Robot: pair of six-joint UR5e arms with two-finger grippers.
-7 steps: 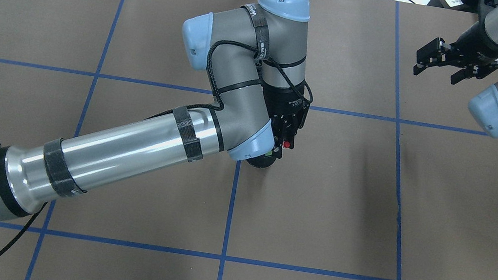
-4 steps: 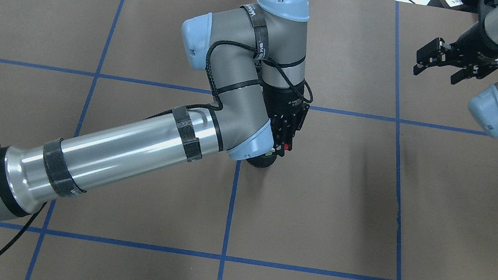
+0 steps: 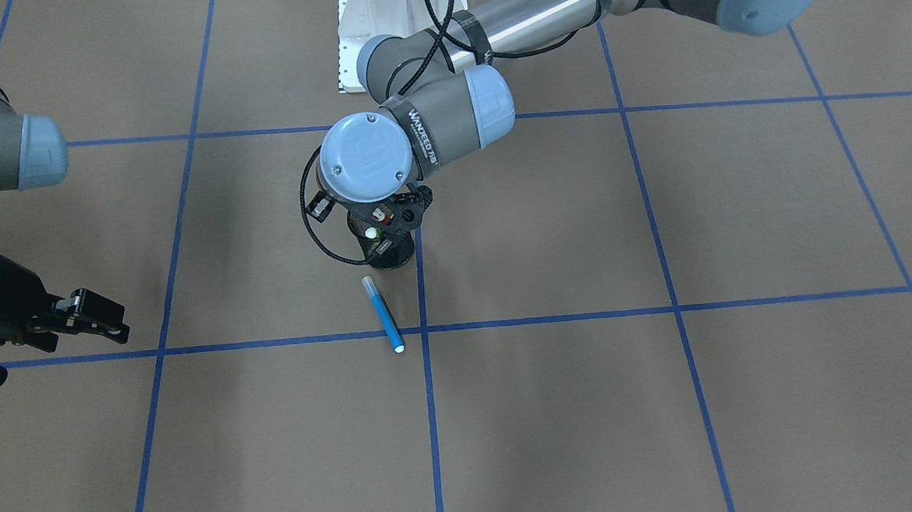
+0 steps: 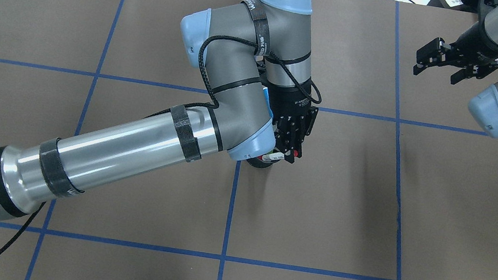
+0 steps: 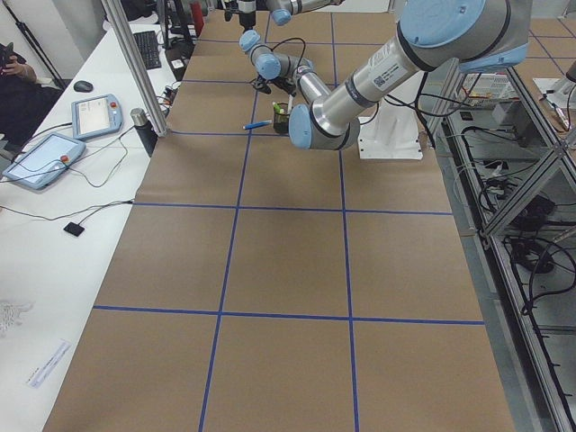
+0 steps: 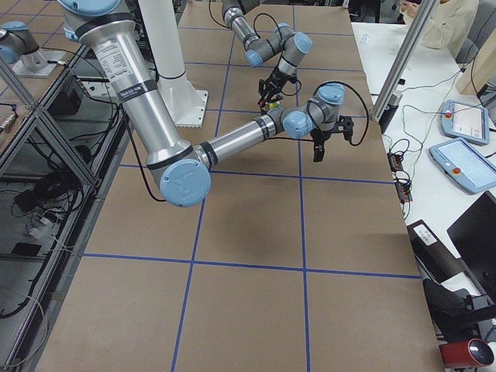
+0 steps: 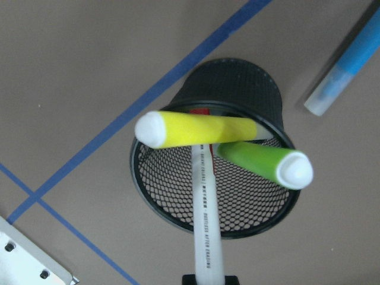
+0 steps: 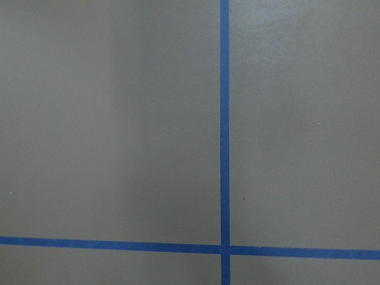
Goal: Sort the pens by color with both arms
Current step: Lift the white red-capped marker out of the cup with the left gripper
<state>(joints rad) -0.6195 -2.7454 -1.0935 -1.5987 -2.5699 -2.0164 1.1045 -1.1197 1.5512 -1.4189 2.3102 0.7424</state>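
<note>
In the left wrist view, left of centre, the yellow highlighter lies across the mouth of the mesh cup, over the white pen. The pen's long axis runs straight up from bottom centre, where the left gripper clamps it. The green highlighter leans to its right; the blue pen lies on the table, upper right. In the overhead view's far upper right the right gripper hangs spread and empty — well apart.

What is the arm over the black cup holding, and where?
The left end effector grips the white-barrelled pen near its upper end; its lower end sits in the mesh cup. The right end effector holds nothing.
</note>
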